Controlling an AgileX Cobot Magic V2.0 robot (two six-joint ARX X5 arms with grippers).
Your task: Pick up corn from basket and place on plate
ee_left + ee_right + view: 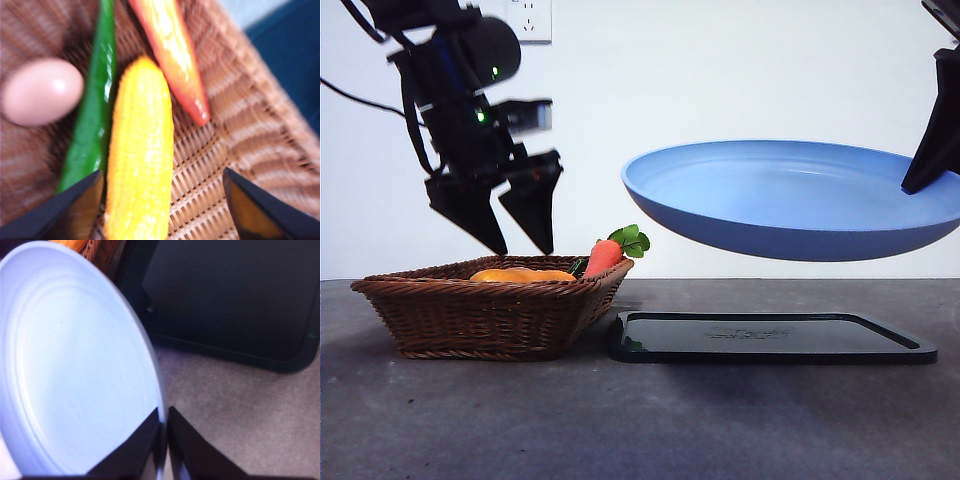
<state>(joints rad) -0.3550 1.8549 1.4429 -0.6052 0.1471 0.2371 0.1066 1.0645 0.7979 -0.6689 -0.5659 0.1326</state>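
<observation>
The yellow corn (140, 155) lies in the brown wicker basket (480, 305), showing as an orange-yellow strip (520, 274) above the rim in the front view. My left gripper (518, 245) hangs open just above the basket, its jaws on either side of the cob without touching it (160, 210). My right gripper (164, 427) is shut on the rim of the light-blue plate (790, 200), holding it tilted in the air above the black tray. That gripper enters at the upper right (932, 150) of the front view.
A red-orange carrot (605, 255) with green leaves, a green pepper (92, 115) and a pinkish egg (42, 91) share the basket with the corn. A flat black tray (770, 337) lies on the grey table to the right of the basket.
</observation>
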